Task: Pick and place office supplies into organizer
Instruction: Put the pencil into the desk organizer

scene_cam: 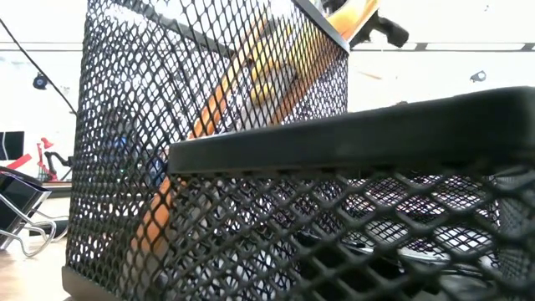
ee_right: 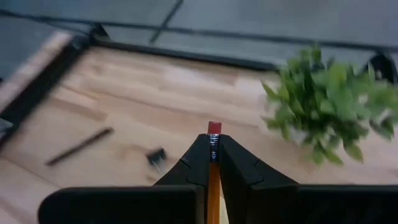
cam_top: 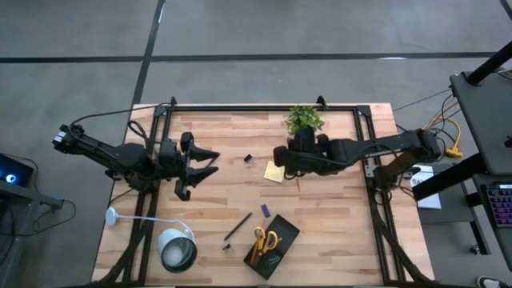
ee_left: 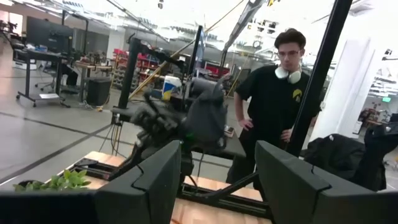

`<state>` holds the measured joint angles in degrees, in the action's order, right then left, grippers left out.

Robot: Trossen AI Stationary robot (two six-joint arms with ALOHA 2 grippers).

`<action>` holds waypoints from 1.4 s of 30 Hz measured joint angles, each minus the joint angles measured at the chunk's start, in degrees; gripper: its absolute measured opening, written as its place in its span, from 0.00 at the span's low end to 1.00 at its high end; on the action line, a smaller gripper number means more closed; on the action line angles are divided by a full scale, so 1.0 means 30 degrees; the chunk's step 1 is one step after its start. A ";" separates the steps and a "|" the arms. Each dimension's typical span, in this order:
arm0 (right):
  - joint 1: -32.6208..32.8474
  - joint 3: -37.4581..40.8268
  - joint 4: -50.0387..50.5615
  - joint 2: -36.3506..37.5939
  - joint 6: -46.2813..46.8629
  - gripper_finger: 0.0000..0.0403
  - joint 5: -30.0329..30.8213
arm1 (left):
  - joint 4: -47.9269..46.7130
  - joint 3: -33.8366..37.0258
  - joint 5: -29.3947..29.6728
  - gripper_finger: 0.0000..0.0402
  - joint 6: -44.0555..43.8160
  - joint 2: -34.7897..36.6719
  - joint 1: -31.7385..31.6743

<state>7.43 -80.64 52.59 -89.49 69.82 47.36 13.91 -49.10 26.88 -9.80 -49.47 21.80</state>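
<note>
Wooden table (cam_top: pixel 320 200) carries everything you see. Left gripper (cam_top: pixel 210 163) waits over table's left part, fingers (ee_left: pixel 149 186) spread, holding nothing. Right gripper (ee_right: pixel 214 154) sits near plant (cam_top: pixel 304 120), fingers pressed on orange pencil (ee_right: pixel 213 186), red eraser end showing. Organizer (cam_top: pixel 272 246) stands at near edge, yellow-handled scissors (cam_top: pixel 262 238) inside. Sticky-note pad (cam_top: pixel 274 174) lies beside right gripper. You find black pen (cam_top: pixel 238 226), blue piece (cam_top: pixel 265 210), binder clip (cam_top: pixel 250 161) loose between.

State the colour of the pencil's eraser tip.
Red eraser tip on the orange pencil, clearest in the right wrist view.
</note>
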 joint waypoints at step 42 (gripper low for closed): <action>1.1387 -0.2122 -2.3202 -0.5566 -1.5877 0.03 0.9538 | 0.0517 -0.0087 0.0345 0.48 -0.0139 0.0531 0.0001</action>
<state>41.59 -87.00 -17.02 -106.18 22.19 75.98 15.46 -49.36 27.92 -10.22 -47.88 21.80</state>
